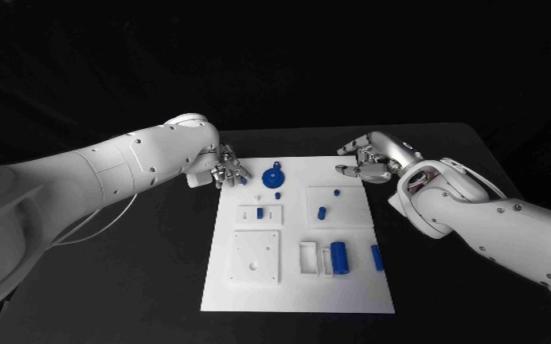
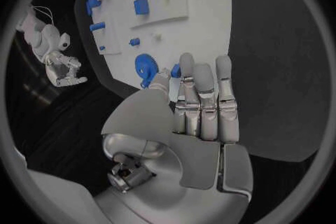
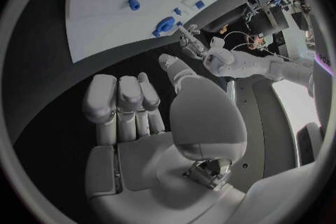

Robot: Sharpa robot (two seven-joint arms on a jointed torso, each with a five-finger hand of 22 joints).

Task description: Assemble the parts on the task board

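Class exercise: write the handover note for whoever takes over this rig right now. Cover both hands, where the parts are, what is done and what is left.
Left hand: at the task board's far left corner, about to pinch a small blue part.
Right hand: empty, fingers curled, off the far right corner.
Blue wheel lies at the far edge; blue cylinder and blue bar lie near the white bracket.
Done: cannot tell. Left: most parts look loose.
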